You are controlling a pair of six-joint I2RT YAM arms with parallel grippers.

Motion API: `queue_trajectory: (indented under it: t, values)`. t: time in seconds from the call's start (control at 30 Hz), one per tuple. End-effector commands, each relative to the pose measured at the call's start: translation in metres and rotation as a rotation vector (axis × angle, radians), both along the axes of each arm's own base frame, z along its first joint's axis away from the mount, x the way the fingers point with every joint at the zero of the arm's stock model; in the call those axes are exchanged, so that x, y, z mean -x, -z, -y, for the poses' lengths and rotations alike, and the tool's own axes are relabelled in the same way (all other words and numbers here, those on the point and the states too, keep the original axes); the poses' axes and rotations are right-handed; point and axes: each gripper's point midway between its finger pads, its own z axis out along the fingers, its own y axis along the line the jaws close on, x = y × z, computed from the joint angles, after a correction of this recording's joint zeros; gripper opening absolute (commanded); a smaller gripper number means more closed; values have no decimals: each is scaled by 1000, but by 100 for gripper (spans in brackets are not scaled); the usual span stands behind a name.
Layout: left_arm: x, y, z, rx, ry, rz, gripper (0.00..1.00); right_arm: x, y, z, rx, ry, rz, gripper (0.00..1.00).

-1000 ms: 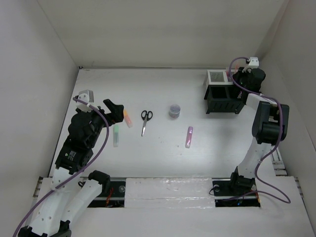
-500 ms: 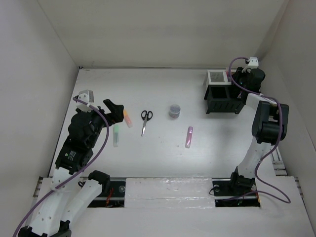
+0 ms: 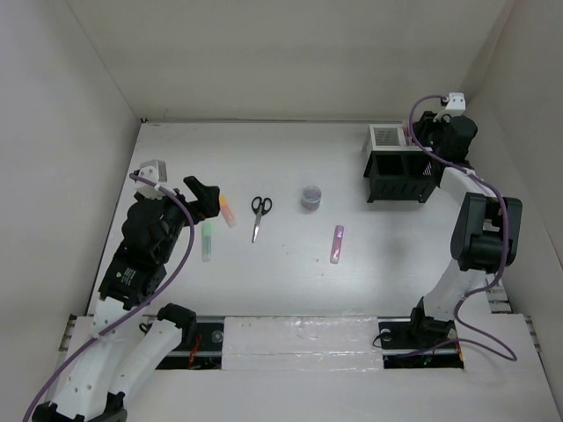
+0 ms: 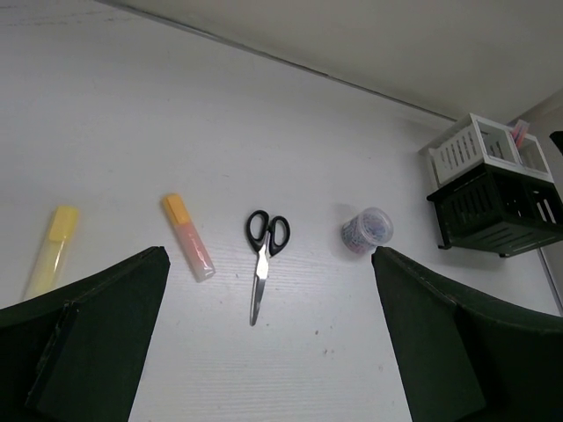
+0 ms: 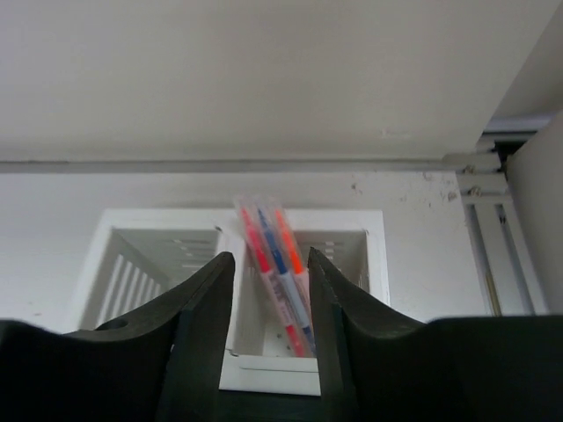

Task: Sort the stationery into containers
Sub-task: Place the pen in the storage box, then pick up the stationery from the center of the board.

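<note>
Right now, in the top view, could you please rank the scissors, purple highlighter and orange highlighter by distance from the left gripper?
1. Orange highlighter, just beside the left gripper.
2. Scissors, further right.
3. Purple highlighter, right of centre.

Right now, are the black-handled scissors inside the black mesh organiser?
No, the black-handled scissors lie on the white table, apart from the black mesh organiser.

The scissors (image 3: pixel 259 214) are lying on the table (image 3: pixel 281 290). One highlighter (image 3: pixel 228 211) is lying just left of them, a second highlighter (image 3: pixel 208 239) farther left and nearer. A round pot (image 3: pixel 310 197) is sitting to their right, a third highlighter (image 3: pixel 337 243) right and nearer. Far right and behind, the organiser (image 3: pixel 403 176) is standing, with the small box (image 3: pixel 385 137) behind it holding pens (image 5: pixel 277 264).
</note>
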Motion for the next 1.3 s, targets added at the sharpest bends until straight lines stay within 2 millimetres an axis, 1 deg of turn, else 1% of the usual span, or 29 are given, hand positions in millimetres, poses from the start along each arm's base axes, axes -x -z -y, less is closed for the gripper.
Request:
queue_trajectory:
  t: [0.0,0.07,0.1,0.13,0.2,0.23,0.27,0.3,0.33,0.37,0.4,0.43,0.47,0.5,0.53,0.57,0.6,0.63,0.67,0.73,0.77,0.8,0.87,0.9,0.97,1.0,1.1,1.13,1.27]
  values:
    - [-4,-5,-5,-2,-30,16,100,10,-52,-10,21,11,119,46]
    - [-7,-2,-8,-11,-52,6,100,15,-63,-26,23,2,139,48]
    - [-8,2,-9,-10,-63,-13,100,21,-75,-34,25,-12,161,50]
    - [-11,4,-12,-12,-88,-27,100,22,-82,-39,26,-7,175,55]
    - [-14,8,-18,-12,-137,-53,100,28,-84,-67,35,-45,157,61]
    - [-17,15,-19,-20,-155,-80,100,32,-87,-76,33,-52,149,74]
    - [-18,17,-19,-24,-155,-88,100,37,-77,-87,42,-66,96,83]
    - [-20,20,-18,-27,-155,-97,100,42,-76,-111,43,-82,83,94]
    - [-22,22,-18,-35,-155,-113,100,49,-84,-123,56,-82,87,100]
    - [-22,27,-17,-36,-158,-134,100,55,-80,-135,74,-81,68,100]
    - [-24,30,-20,-45,-175,-141,100,65,-75,-158,85,-79,47,100]
    - [-24,30,-19,-40,-178,-151,100,74,-68,-169,92,-84,27,100]
    - [-26,33,-20,-48,-189,-161,100,83,-72,-179,94,-94,31,100]
    - [-27,33,-22,-51,-199,-159,100,92,-66,-190,77,-117,2,100]
    - [-26,35,-24,-47,-211,-169,100,103,-56,-212,62,-176,-19,100]
    - [-28,38,-25,-55,-222,-179,100,113,-56,-225,48,-222,-19,100]
    - [-27,36,-27,-52,-236,-180,100,120,-48,-238,41,-262,-35,100]
    - [-28,38,-29,-59,-246,-186,100,134,-36,-260,39,-305,-74,100]
    - [-27,40,-29,-63,-246,-194,100,139,-24,-269,44,-318,-110,100]
    - [-27,40,-29,-63,-246,-195,100,148,5,-281,67,-334,-215,100]
    - [-27,40,-29,-63,-246,-195,100,148,14,-282,75,-318,-255,100]
    - [-28,43,-27,-66,-238,-205,100,146,24,-290,81,-324,-296,100]
    - [-28,43,-27,-66,-238,-206,100,148,44,-286,108,-299,-389,100]
    - [-30,45,-29,-74,-252,-211,100,146,41,-292,112,-307,-393,100]
    - [-28,47,-31,-74,-264,-221,100,147,62,-295,150,-300,-461,100]
    - [-28,47,-31,-74,-264,-221,100,147,69,-295,175,-282,-484,100]
    - [-27,45,-32,-70,-264,-212,100,147,85,-308,213,-291,-523,100]
    - [-27,45,-32,-70,-264,-212,100,149,86,-316,212,-312,-524,100]
    - [-27,45,-32,-70,-264,-212,100,145,100,-325,224,-321,-541,100]
